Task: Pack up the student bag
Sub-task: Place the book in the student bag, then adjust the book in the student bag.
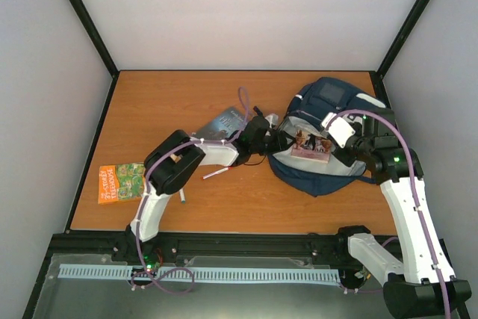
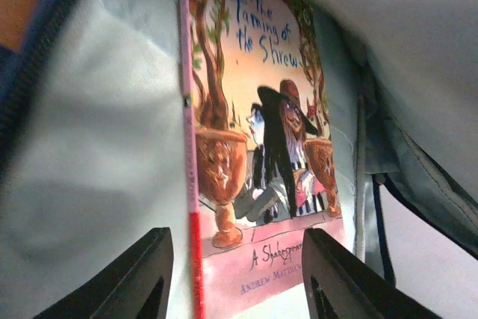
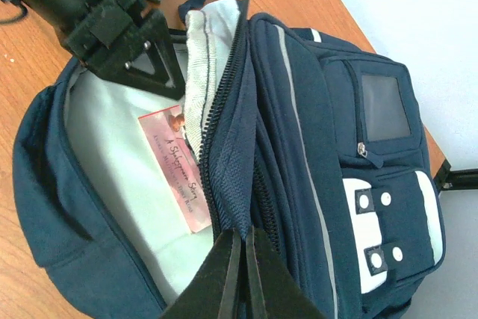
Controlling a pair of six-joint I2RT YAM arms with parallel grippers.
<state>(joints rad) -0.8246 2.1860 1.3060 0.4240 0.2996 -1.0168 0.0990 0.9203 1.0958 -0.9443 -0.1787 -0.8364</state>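
Note:
The navy student bag (image 1: 332, 102) lies at the right of the table with its main compartment open and its light grey lining (image 3: 112, 155) showing. A pink book, "The Taming of the Shrew" (image 2: 261, 147), lies inside on the lining; it also shows in the top view (image 1: 311, 149) and the right wrist view (image 3: 173, 169). My left gripper (image 2: 235, 263) is open at the bag's mouth (image 1: 281, 140), with the book's lower edge just beyond its fingers. My right gripper (image 3: 243, 243) is shut on the bag's zipper edge fabric (image 3: 235, 169) and holds the opening up.
A grey book (image 1: 222, 122) lies left of the bag under the left arm. An orange and green book (image 1: 121, 181) lies at the table's left edge. Two pens (image 1: 216, 173) lie near the left arm's elbow. Enclosure walls surround the table.

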